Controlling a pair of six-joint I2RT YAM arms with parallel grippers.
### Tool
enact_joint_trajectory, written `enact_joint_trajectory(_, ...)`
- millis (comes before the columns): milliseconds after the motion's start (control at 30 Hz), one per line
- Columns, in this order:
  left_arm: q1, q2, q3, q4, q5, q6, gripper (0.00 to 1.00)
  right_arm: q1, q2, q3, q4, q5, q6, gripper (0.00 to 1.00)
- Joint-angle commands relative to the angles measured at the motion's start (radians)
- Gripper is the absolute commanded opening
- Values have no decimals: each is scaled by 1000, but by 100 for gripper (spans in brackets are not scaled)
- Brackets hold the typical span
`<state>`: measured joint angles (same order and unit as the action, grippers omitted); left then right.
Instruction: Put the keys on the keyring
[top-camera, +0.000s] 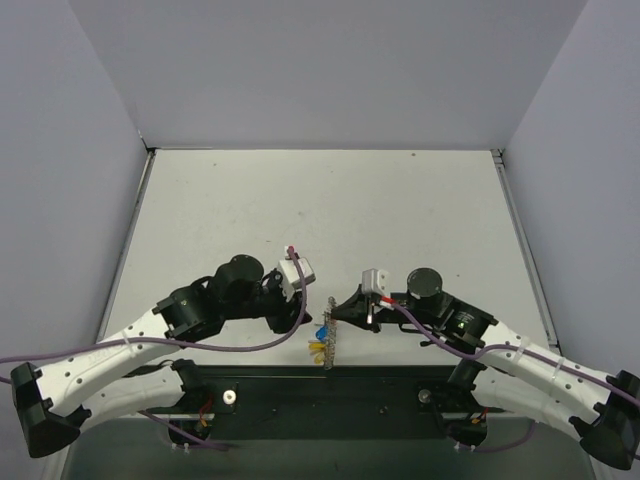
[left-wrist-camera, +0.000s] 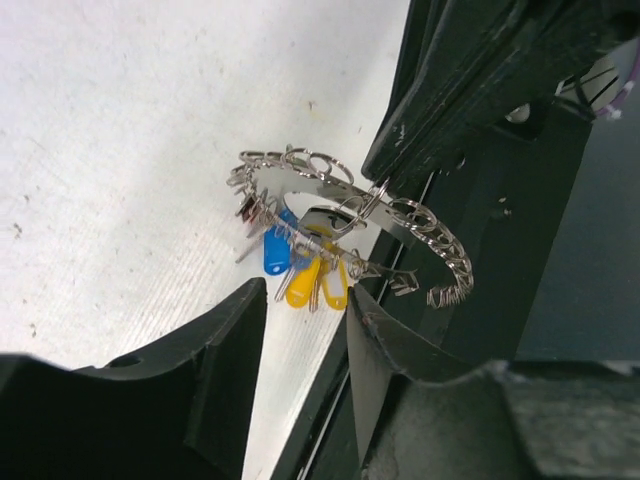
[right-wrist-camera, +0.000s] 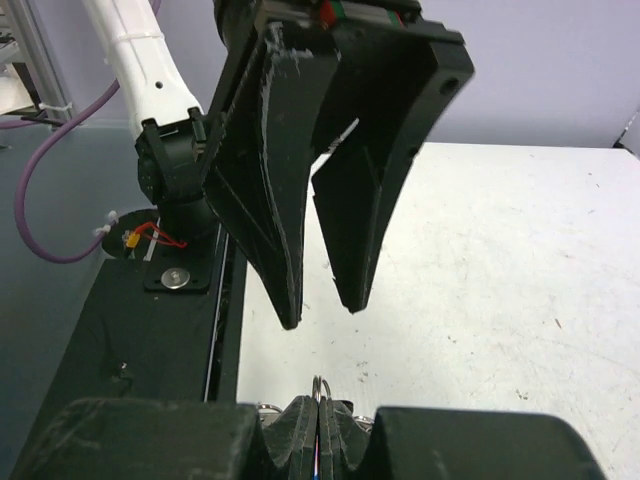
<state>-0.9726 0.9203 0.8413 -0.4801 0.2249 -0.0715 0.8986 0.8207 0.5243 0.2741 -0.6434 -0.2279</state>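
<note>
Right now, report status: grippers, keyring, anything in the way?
Left gripper open, holding nothing. Right gripper shut on keyring, held up. Blue and yellow keys hang on it. Nothing blocking seen.

The keyring (left-wrist-camera: 441, 243) is up off the table (left-wrist-camera: 120, 120) at its near edge, tilted. It's a silvery ring with a bumpy, chain-like rim and a wide open middle, pinched at one side by the right gripper (right-wrist-camera: 320, 418). The keys (left-wrist-camera: 305, 280) dangle bunched beneath its rim, one blue, a couple yellow.
</note>
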Motion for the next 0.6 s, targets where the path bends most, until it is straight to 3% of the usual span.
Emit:
enact_joint_trajectory(0, 3, -81, -48, 179, 34, -4, 43, 0, -60, -17, 192, -30, 58, 0)
enact_joint_trajectory(200, 5, -184, -128, 360, 99, 6, 40, -1, -115, -66, 362, -15, 186, 0)
enact_joint_trajectory(567, 5, -158, -149, 460, 206, 29, 33, 0, -132, -60, 381, -22, 210, 0)
